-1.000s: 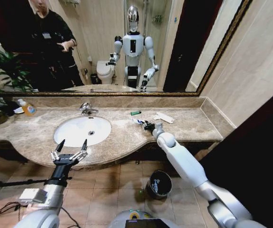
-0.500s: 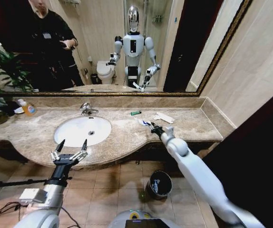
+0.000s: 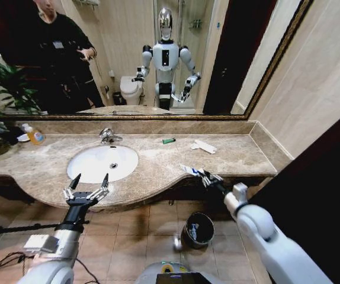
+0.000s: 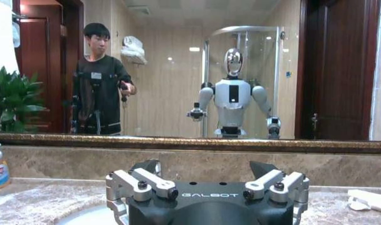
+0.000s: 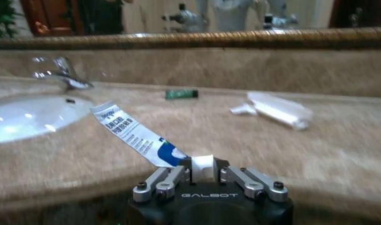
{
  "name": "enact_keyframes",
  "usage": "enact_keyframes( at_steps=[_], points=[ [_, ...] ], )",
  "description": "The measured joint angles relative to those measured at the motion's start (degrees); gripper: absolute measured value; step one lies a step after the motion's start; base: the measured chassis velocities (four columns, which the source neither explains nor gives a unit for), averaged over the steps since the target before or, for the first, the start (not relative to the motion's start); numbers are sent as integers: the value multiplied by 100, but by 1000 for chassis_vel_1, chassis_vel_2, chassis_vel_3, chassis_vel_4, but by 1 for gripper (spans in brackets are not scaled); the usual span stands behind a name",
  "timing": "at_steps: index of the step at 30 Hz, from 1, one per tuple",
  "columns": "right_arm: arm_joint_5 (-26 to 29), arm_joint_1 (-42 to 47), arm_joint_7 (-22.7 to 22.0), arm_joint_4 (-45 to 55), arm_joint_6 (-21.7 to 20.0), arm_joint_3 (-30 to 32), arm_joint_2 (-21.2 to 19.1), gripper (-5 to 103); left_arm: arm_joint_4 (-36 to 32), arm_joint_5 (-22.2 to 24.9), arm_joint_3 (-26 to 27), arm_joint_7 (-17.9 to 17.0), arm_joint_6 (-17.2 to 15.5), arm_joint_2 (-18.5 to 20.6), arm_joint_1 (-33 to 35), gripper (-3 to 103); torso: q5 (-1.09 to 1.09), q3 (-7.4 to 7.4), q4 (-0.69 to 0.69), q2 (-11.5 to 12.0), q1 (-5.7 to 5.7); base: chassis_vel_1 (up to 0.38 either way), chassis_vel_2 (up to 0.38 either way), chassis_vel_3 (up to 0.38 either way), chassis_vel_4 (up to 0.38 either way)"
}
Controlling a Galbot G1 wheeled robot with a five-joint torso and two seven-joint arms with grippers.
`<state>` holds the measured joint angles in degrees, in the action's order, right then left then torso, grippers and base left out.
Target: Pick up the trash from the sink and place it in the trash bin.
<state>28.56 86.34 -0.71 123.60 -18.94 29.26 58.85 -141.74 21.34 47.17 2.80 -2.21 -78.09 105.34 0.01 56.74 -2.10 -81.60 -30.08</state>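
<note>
Sink (image 3: 81,167) set in counter (image 3: 152,171) left of middle, faucet (image 3: 106,135) behind it. Soap bottle (image 3: 35,135) at back-left edge. Green piece (image 3: 169,140) and packets (image 3: 204,146) near back edge, right. Trash bin (image 3: 198,229) on floor below front edge.

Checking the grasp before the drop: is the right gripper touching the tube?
Touching. The right wrist view shows the right gripper shut on the tube at its cap end, the tube sticking out over the counter.

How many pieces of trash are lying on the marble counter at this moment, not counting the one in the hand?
2, as far as visible: a small green piece near the back wall, and a white packet to its right. The right hand holds a tube. Smaller bits may be unseen.
</note>
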Motion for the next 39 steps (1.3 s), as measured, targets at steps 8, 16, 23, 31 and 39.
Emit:
enact_keyframes(
  at_steps=[8, 16, 23, 31, 39],
  points=[
    [-495, 444, 112, -633, 437, 148, 406, 20, 0, 0, 0, 0, 0, -1, 0, 100, -1, 0, -1, 0, 0, 0, 0, 0, 0],
    [-965, 350, 379, -1709, 654, -23, 743, 20, 0, 0, 0, 0, 0, 0, 0, 100, -1, 0, 0, 0, -1, 0, 0, 0, 0],
    [-1125, -70, 401, -2687, 569, -322, 957, 20, 0, 0, 0, 0, 0, -1, 0, 100, -1, 1, -1, 0, -1, 0, 0, 0, 0],
    [-1443, -446, 482, -3690, 643, -417, 1266, 20, 0, 0, 0, 0, 0, 0, 0, 100, -1, 1, -1, 0, -1, 0, 0, 0, 0],
    [-1899, -752, 581, -4557, 871, -406, 1614, 20, 0, 0, 0, 0, 0, -1, 0, 100, -2, 0, -1, 0, -1, 0, 0, 0, 0]
  ],
)
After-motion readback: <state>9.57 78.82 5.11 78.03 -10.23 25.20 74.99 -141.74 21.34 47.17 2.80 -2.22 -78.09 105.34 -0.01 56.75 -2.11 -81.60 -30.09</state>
